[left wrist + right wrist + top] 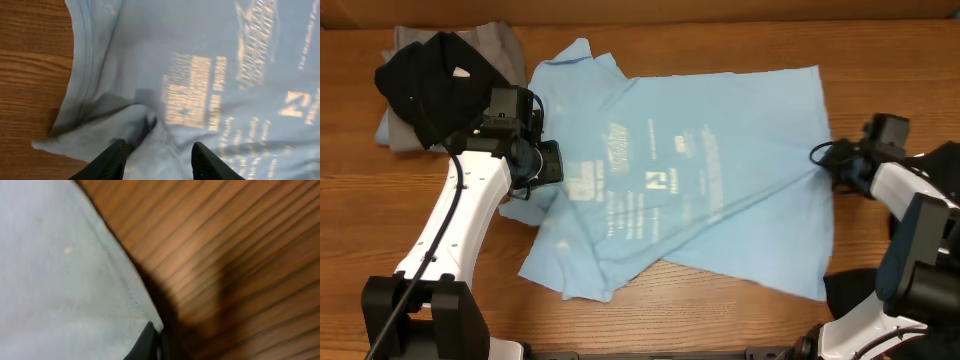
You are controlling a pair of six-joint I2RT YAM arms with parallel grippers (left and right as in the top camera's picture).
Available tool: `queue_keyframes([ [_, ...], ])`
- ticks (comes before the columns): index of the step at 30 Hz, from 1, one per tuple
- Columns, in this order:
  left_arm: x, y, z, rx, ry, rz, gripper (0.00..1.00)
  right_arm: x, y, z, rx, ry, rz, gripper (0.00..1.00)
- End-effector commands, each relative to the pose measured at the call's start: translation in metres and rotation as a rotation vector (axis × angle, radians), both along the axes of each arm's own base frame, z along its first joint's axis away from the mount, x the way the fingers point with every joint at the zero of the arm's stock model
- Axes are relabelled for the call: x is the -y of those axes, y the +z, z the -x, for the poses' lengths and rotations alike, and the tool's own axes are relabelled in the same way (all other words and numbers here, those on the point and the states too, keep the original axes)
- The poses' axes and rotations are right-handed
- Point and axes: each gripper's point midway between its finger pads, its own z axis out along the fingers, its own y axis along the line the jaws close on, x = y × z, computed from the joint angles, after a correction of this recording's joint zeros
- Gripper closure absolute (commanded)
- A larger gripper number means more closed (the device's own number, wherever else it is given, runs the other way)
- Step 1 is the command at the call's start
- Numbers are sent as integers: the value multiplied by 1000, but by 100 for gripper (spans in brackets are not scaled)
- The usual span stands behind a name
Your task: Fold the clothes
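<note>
Cloth fills most of the wooden table (670, 315): the light sky-blue T-shirt with white printed lettering (720, 200) lies spread out and creased across the middle, print side up. One edge is doubled over along the near side.

Our left gripper (548, 160) hovers over the shirt's left edge, clear of the fabric. In the left wrist view its two black fingers (116, 161) stand partly apart. A rumpled ridge of the blue cloth lies below them, closer to the finger nearer the bare wood. That ridge is not squeezed; the jaws themselves are plainly parted.

Our right gripper (817, 155) is at the opposite side, touching the shirt's right edge. The right wrist view shows its dark fingertips (149, 342) drawn tight together, with the hemmed border of the shirt caught between them just above the wood.

Right beside the left gripper, at the far left corner, a crumpled black garment (430, 85) lies on top of a grey garment (505, 40) and a pale blue one (388, 130).
</note>
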Motion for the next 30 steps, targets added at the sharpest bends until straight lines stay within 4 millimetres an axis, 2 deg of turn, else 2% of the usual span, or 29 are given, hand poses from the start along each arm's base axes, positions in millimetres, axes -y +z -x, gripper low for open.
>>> queue_keyframes([
  [1, -1, 12, -8, 52, -21, -9, 51, 52, 33, -20, 93, -126, 84, 96],
  [2, 0, 13, -10, 59, -28, -10, 50, 55, 38, -23, 110, -124, 75, 96],
  [3, 0, 13, -12, 69, -40, -12, 48, 57, 43, -26, 126, -116, 69, 91],
  [4, 2, 14, -14, 80, -59, -11, 46, 57, 46, -29, 137, -107, 62, 67],
  [5, 6, 16, -17, 98, -85, -6, 43, 55, 48, -30, 141, -84, 56, 34],
  [6, 10, 17, -21, 117, -112, 2, 40, 53, 51, -31, 139, -69, 46, 29],
  [9, 16, 14, -34, 157, -152, 3, 36, 49, 59, -30, 124, -60, 22, 26],
  [11, 17, 7, -42, 164, -157, 1, 44, 44, 72, -29, 133, -46, 4, 25],
  [14, 21, -13, -56, 167, -186, 6, 53, 32, 101, -28, 179, -9, -33, 25],
  [17, 30, -38, -73, 176, -224, 40, 66, 11, 142, -22, 253, 47, -79, 24],
  [20, 41, -60, -91, 205, -248, 90, 85, -14, 178, -11, 316, 108, -133, 22],
  [22, 45, -71, -101, 226, -254, 105, 91, -30, 197, -1, 333, 140, -144, 22],
  [25, 45, -90, -112, 236, -236, 110, 96, -53, 215, 18, 329, 181, -145, 22],
  [28, 39, -107, -115, 223, -221, 88, 96, -65, 222, 31, 311, 202, -140, 22],
  [30, 27, -121, -115, 203, -191, 30, 96, -74, 221, 42, 281, 216, -152, 22],
])
